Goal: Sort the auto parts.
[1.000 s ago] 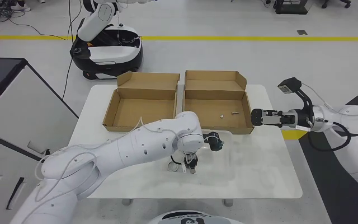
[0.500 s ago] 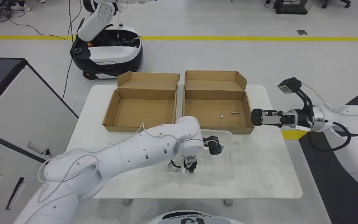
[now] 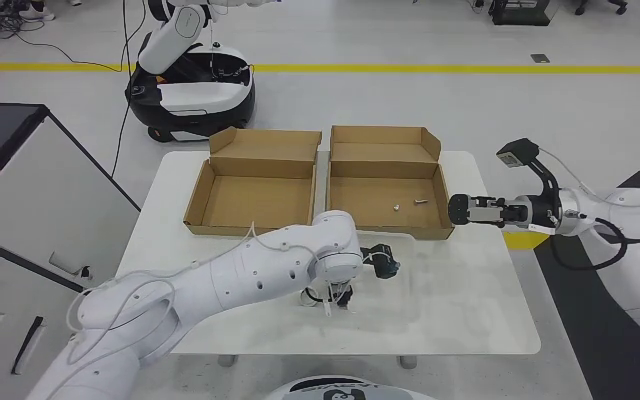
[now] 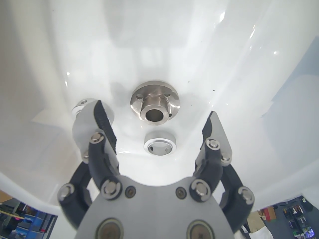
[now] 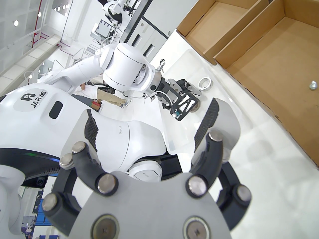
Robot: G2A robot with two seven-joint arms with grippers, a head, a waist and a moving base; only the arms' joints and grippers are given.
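**Open left gripper over crowded tray**

Lower middle of the top view: the left gripper (image 4: 155, 109), fingers spread and empty, hangs over a flange (image 4: 155, 101) and a ring (image 4: 160, 143) that lie just beside each other in the tray (image 4: 149, 26). Closing here could pinch both, or nudge the collar (image 4: 81, 108) behind one finger. The tray walls curve close, so lifting straight up looks safest. The right gripper (image 3: 455, 210), also released, sits centre right by the right box (image 3: 370, 195).
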